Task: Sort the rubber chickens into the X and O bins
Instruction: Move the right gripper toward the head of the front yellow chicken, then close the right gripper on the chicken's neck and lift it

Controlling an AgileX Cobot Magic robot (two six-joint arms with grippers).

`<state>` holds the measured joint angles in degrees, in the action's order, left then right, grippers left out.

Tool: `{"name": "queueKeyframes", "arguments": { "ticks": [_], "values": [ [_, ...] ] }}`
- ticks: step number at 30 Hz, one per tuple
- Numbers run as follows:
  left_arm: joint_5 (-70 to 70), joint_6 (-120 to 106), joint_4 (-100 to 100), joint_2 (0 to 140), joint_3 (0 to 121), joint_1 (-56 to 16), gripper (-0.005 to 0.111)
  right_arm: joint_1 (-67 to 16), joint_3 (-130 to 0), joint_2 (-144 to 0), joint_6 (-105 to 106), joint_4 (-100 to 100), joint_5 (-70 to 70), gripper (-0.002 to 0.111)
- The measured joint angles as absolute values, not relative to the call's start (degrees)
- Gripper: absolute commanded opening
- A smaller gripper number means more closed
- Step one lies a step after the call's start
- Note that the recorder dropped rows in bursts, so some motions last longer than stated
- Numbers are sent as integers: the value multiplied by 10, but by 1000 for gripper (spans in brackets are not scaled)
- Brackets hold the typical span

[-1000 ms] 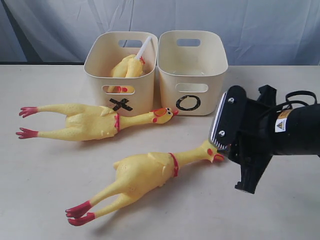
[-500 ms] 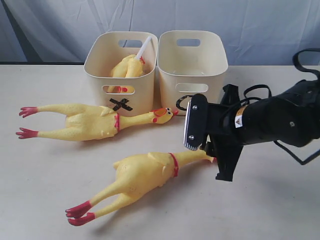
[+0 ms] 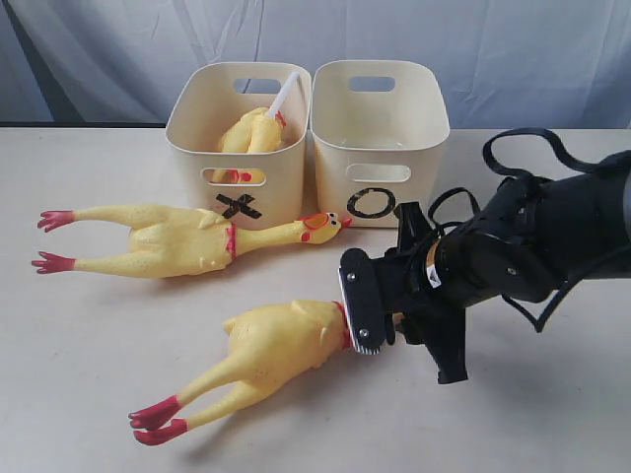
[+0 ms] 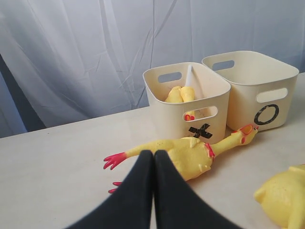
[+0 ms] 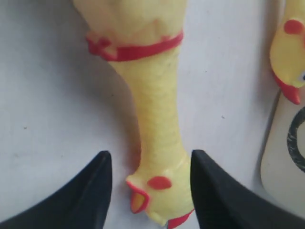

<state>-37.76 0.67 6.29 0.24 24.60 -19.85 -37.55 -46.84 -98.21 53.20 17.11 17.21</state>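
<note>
The right gripper, open astride the neck of the chicken near the table's front edge, should close squarely mid-neck before lifting.

A pale, bluish-white fabric backdrop hangs in soft vertical folds behind a matte cream tabletop, with a dark gap showing at the fabric's left edge in the exterior view, and soft, even light casting only faint shadows on the table surface.

Chickens matt rubber, bins smooth plastic, cloth bkgd.
</note>
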Motion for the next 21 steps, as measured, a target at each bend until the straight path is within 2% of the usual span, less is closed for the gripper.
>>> {"name": "queueKeyframes", "arguments": {
  "ticks": [13,21],
  "values": [
    [-378,8,63,2,246,-199,0,-375,-478,-1036,533,210,117,48],
    [-378,9,63,2,246,-199,0,-375,-509,-1058,533,212,112,5]
  ]
}}
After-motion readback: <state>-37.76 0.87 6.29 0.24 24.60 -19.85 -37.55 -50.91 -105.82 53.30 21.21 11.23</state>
